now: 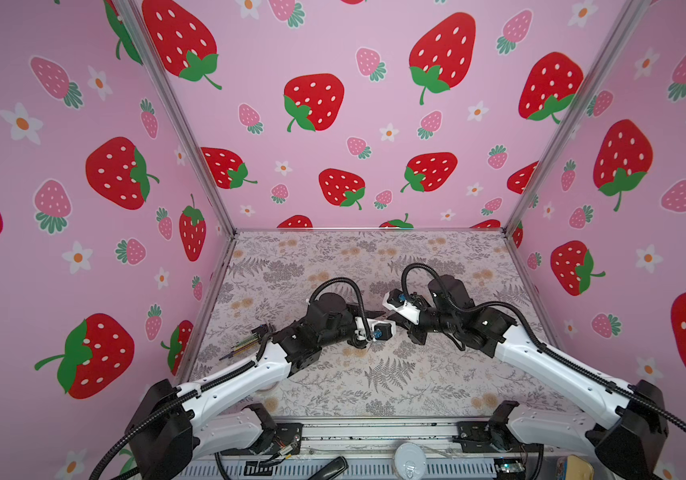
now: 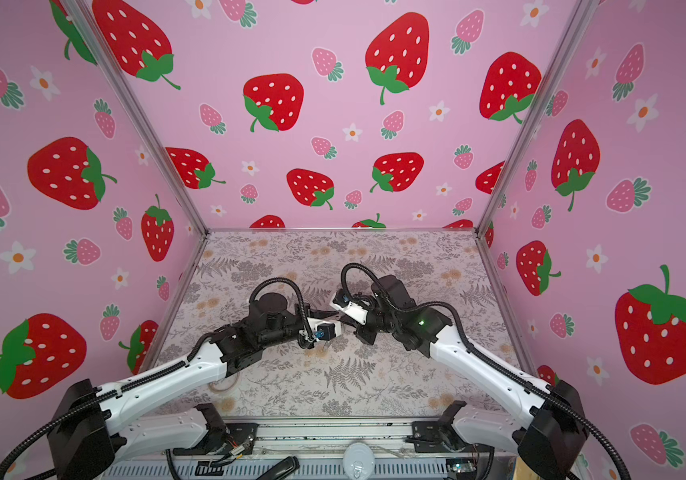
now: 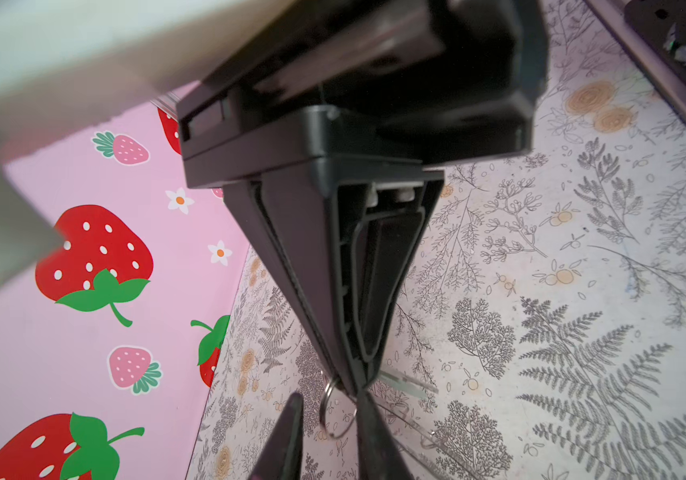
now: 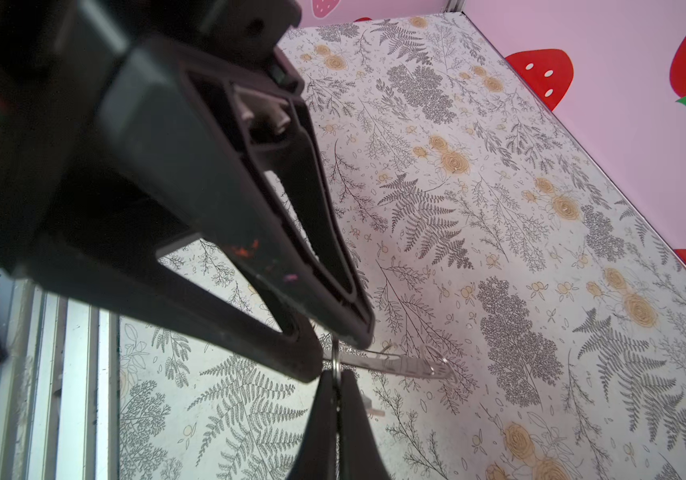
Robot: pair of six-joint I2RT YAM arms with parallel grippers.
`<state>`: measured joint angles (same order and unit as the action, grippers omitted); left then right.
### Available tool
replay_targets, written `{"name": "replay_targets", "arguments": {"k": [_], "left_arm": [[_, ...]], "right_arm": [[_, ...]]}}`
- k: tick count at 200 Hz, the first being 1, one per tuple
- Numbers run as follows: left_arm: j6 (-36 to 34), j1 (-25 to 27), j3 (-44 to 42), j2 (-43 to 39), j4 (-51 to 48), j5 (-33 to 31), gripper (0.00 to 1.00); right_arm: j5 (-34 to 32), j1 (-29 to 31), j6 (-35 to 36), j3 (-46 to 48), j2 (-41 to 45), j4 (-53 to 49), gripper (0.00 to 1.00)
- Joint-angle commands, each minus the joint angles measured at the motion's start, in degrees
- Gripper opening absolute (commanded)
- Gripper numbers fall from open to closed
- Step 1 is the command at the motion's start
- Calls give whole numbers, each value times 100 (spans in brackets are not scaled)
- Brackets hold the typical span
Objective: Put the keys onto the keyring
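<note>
The keyring (image 3: 330,409) is a small silver wire ring held above the table. My right gripper (image 4: 336,374) is shut on it, and the ring (image 4: 335,361) shows edge-on between its tips. A slim silvery key (image 4: 399,365) sticks out sideways from the ring, away from both grippers. My left gripper (image 3: 329,399) meets the right gripper (image 3: 354,384) tip to tip. Its fingers stand apart on either side of the ring and do not pinch it. In both top views the two grippers (image 1: 386,318) (image 2: 335,318) meet over the middle of the table.
A translucent beige ring (image 2: 223,384) lies on the floral table partly under the left arm. A bundle of pens (image 1: 245,347) sits at the table's left edge. A small pale piece (image 4: 374,411) lies on the table below the grippers. Pink walls enclose three sides, with a metal rail (image 1: 374,432) in front.
</note>
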<state>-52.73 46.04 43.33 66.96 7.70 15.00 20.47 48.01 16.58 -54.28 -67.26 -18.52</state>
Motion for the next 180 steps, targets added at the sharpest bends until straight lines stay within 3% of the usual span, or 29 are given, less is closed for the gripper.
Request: {"name": "replay_targets", "arguments": {"k": [1,32,105,180], "left_arm": [[-80,31,377,101,-278,-2,20],[-29,30,488,202,-462,107,11],[-27,32,742,387,-1011,127,20],[-36,22,891,502,-1389,417,17]], "right_arm": [[271,15,108,-107,108,101,0],[239,55,187,-30,159,129,0],[-62,249,562,-109,234,42,0],[-424,354,809,-105,412,229,0]]}}
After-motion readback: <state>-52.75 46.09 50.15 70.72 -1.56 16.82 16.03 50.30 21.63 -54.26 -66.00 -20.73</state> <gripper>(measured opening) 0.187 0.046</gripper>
